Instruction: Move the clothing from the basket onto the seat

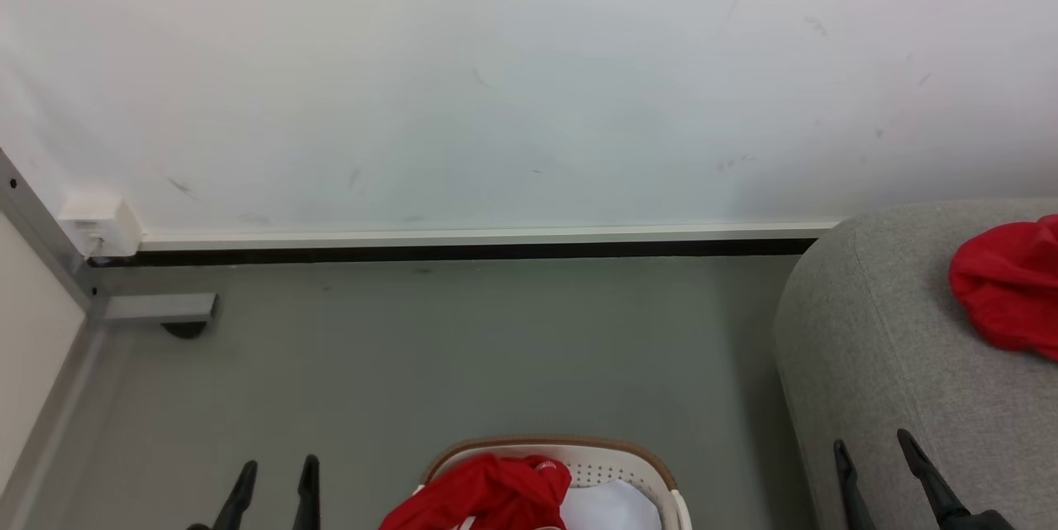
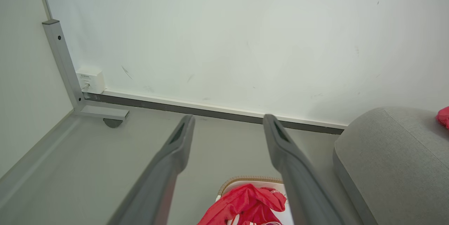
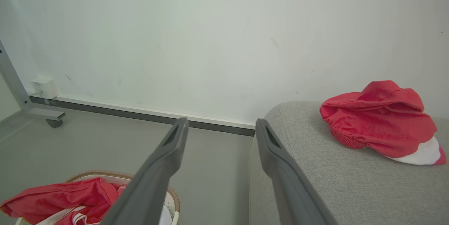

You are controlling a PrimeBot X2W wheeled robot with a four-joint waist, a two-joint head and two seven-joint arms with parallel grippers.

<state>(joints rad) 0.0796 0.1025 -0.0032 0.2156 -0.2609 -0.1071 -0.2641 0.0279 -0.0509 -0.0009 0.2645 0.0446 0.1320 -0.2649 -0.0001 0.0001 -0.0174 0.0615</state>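
Note:
Red clothing (image 1: pixel 488 493) is heaped in the white basket (image 1: pixel 616 464) with the brown rim at the bottom centre of the head view, beside a white cloth. Another piece of red clothing (image 1: pixel 1004 286) with a white panel lies on the grey seat (image 1: pixel 876 348) at the right. My left gripper (image 1: pixel 277 472) is open and empty, left of the basket over the floor. My right gripper (image 1: pixel 876 447) is open and empty in front of the seat. The left wrist view looks past the open left gripper (image 2: pixel 228 130) at the clothing (image 2: pixel 249 204). The right wrist view shows the right gripper (image 3: pixel 221 130), the seat (image 3: pixel 315 169) and the clothing (image 3: pixel 379 123) on it.
A white wall with a skirting strip (image 1: pixel 479 236) closes the far side. A grey metal frame leg with a castor (image 1: pixel 161 311) and a white wall box (image 1: pixel 99 224) stand at the left. Grey floor (image 1: pixel 463 348) lies between basket and wall.

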